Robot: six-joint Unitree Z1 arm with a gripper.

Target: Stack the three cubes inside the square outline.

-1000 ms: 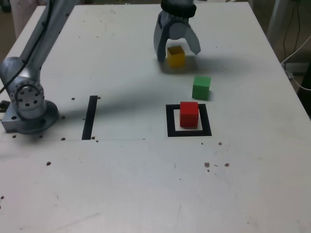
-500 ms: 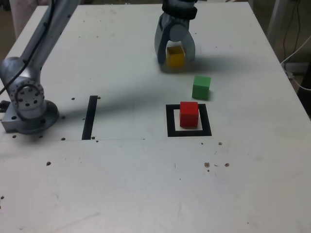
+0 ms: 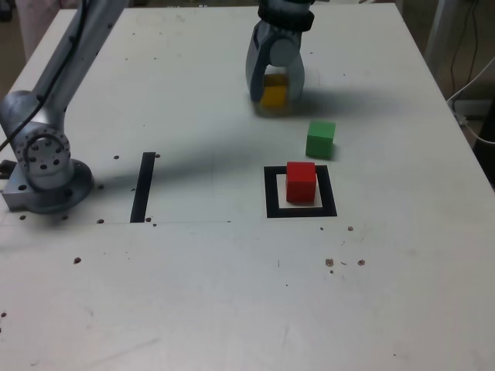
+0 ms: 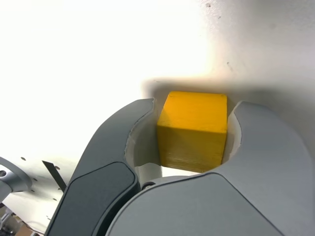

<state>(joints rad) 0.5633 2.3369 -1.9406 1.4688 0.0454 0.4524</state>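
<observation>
Fingers [image 4: 268, 142]: clenched around yellow cube [image 4: 193, 132] on table [image 3: 186, 294] | Red cube [image 3: 301, 182]: inside square outline [image 3: 272, 193] | Green cube [image 3: 320, 140]: outside, nearby | Technique: firm, centred grip was advisable before 1 straight lift

Yellow cube [image 3: 274, 94] partly screened by jaws [image 3: 276, 66] in exterior view, sides covered, outline soft. Lower flanks of same cube tucked behind jaws in wrist view; contact points hard to make out. Arm [image 3: 77, 62] cut by exterior view's top edge, middle stretch out of frame. Patch of square outline's white centre [image 3: 296, 205] hidden under red cube [image 3: 301, 182]. Table [image 3: 193, 294] running past exterior view's bottom edge. Jaws' rear parts cropped in wrist view.
</observation>
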